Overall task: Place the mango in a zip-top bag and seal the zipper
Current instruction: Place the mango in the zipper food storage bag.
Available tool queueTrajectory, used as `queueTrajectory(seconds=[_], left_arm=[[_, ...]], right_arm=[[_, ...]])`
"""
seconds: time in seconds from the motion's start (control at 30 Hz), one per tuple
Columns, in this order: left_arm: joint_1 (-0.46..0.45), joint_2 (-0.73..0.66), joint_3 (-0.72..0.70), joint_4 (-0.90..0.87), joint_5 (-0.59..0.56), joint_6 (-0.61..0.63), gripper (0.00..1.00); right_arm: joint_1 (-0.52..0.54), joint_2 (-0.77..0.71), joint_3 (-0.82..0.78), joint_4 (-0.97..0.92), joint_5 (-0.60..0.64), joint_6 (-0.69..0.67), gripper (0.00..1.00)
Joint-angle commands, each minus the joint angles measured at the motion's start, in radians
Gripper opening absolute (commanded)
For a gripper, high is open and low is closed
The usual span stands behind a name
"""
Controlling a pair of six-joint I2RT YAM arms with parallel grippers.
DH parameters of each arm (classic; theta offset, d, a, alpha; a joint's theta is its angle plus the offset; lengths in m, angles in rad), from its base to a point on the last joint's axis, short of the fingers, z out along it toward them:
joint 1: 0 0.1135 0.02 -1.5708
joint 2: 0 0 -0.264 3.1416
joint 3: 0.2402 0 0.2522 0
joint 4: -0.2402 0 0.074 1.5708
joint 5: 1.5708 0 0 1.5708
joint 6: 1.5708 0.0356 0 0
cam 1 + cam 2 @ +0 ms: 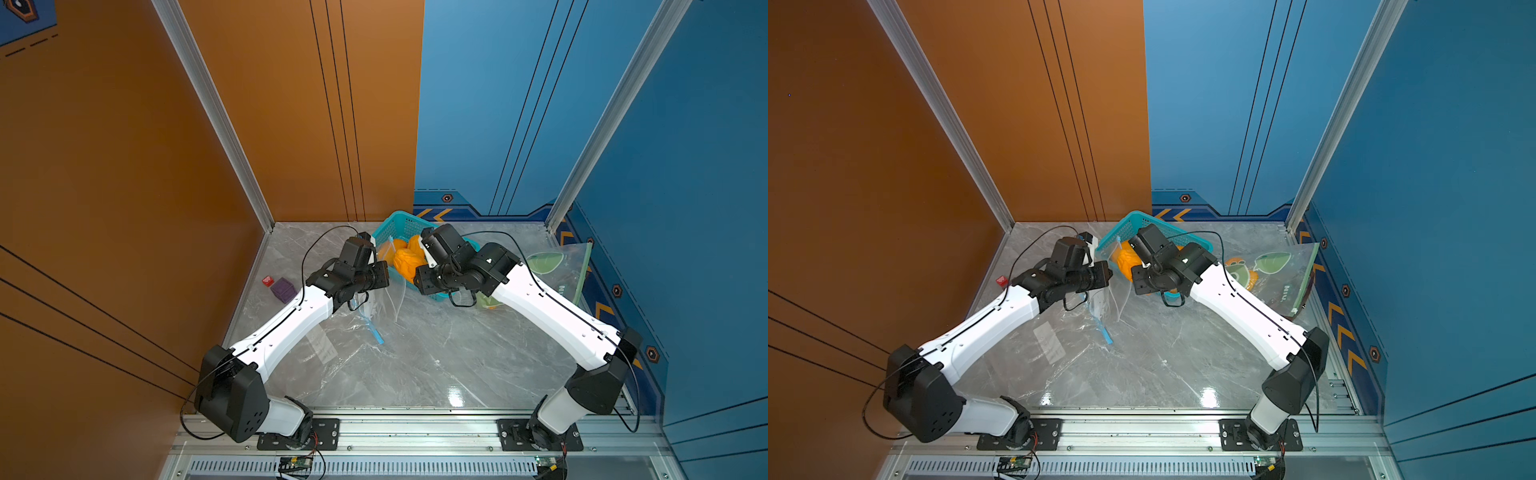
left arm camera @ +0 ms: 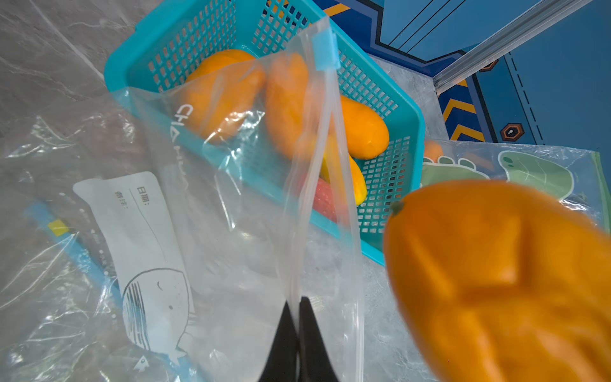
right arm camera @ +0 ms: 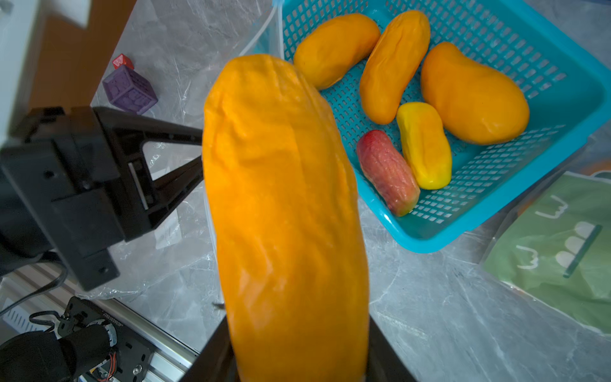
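A large orange mango [image 3: 284,205] is clamped between the jaws of my right gripper [image 3: 297,357], lifted above the table beside the teal basket [image 3: 496,228]. In both top views this mango [image 1: 405,262] [image 1: 1125,259] hangs between the two wrists. My left gripper [image 2: 296,307] is shut on one edge of the mouth of a clear zip-top bag [image 2: 231,205] and holds it up. The bag's blue slider [image 2: 325,49] sits at the far end of the zipper. The held mango [image 2: 496,281] is just beside the bag's mouth, outside it.
The basket [image 1: 399,224] at the back holds several more mangoes, one reddish [image 3: 386,172]. A green-printed bag [image 1: 557,266] lies at the right wall. A purple cube [image 1: 283,289] and a red cube [image 1: 268,281] sit at the left. Another clear bag's blue zipper strip [image 1: 374,328] lies on the table.
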Motion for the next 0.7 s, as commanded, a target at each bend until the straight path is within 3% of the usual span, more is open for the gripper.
queueTrajectory(seconds=[0.0,0.23,0.67], left_arm=[[-0.016,0.003,0.037,0.014,-0.023,-0.004,0.0],[-0.044,0.0,0.04,0.021,-0.009,-0.009,0.0],[-0.112,-0.001,0.031,0.044,0.066,-0.06,0.0]], right_arm=[[0.025,0.009,-0.023,0.021,0.059,0.056,0.11],[0.032,0.071,-0.015,0.017,0.069,0.079,0.11],[-0.007,0.193,0.117,-0.007,0.061,0.08,0.21]])
